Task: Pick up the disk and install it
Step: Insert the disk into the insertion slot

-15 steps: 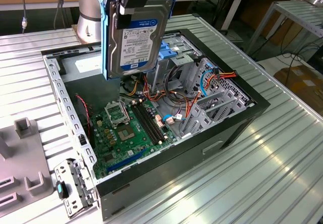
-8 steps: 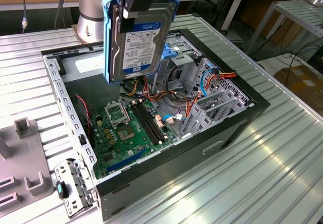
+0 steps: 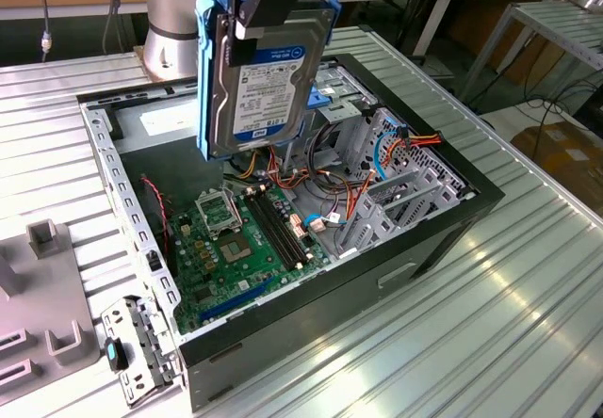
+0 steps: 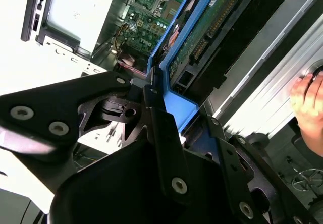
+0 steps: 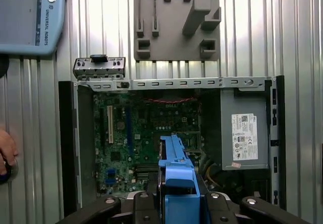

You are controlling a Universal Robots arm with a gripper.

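Tool: I see my tool (image 3: 270, 18) clenched on the upper end of the disk (image 3: 259, 84). In the second wrist view its black fingers (image 4: 161, 133) press either side of the blue carrier.
Disk attitude: it hangs upright in the grasp, with the white label and its blue band facing the exterior camera and blue plastic along both long edges.
Disk position: it is lifted above the open computer case (image 3: 311, 329), over the rear part of the motherboard (image 3: 240, 239). As far as I can see it touches nothing but the tool.
Drive cage: the metal cage (image 3: 396, 168) stands inside the case on the exterior view's right of the disk, apart from it. Red and orange cables (image 3: 325, 178) lie between them.
Power supply: a grey box with a white sticker (image 5: 242, 133) sits in a corner of the case beside the motherboard.
Worktop: the ribbed metal worktop (image 3: 499, 314) carries the case. A grey fixture plate (image 3: 38, 329) lies on the exterior view's left, and a small metal bracket (image 3: 141, 343) lies just beside the case's near corner.
Person: in the second wrist view a hand (image 4: 309, 100) rests near the worktop's edge, well apart from the disk.
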